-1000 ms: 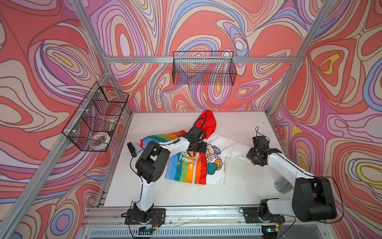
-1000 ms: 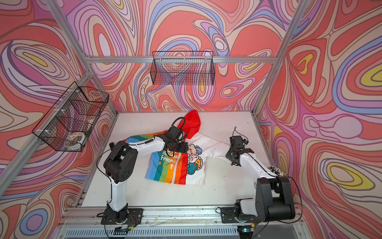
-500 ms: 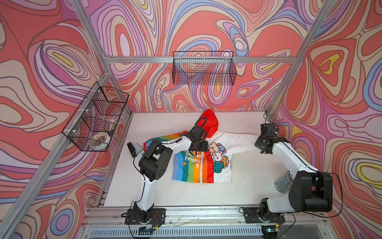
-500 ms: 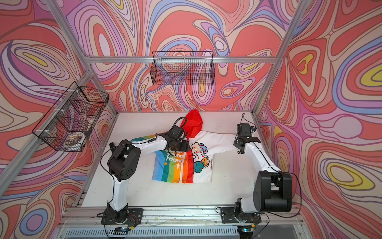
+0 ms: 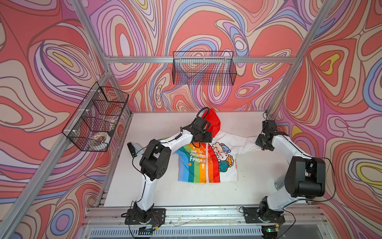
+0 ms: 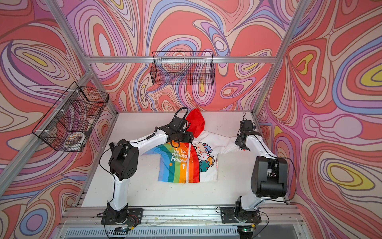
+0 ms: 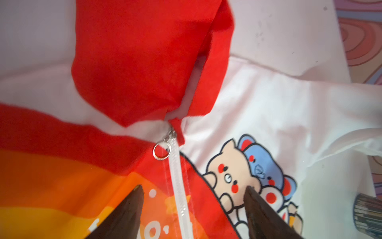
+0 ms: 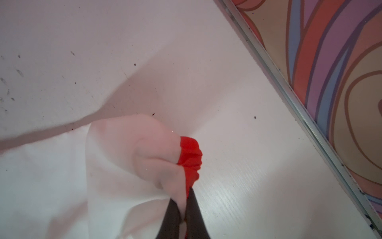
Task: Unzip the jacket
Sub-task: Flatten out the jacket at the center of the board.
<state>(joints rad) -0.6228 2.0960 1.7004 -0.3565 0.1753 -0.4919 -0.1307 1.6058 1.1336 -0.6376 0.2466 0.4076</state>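
The jacket (image 5: 206,161) lies flat and face up mid-bench (image 5: 165,192), its hood (image 5: 211,122) pointing at the back wall. In both top views we see its white zipper (image 5: 207,165) closed all the way to the hem, but the left arm (image 5: 182,138) covers the collar. Only the left wrist view shows that spot. There the ring pull (image 7: 160,158) sits at the zipper's top end, just under the hood. The left jaws stand wide apart either side of the zipper, a little hemward of the pull, holding nothing.

The right wrist view shows what the top views cannot. There the right jaws are pinched shut on the jacket's white sleeve (image 8: 124,155), right beside its red cuff (image 8: 190,157). From above, that sleeve stretches straight out from the jacket's animal-print side.

The cuff end lies near the bench's side rail (image 8: 297,109), with little bare bench beyond it. From the hem to the front rail (image 5: 206,211) the bench is bare. The hood reaches the bench's back edge. On the jacket's rainbow side a small dark object (image 5: 131,149) lies near the bench edge, and we cannot tell what it is.
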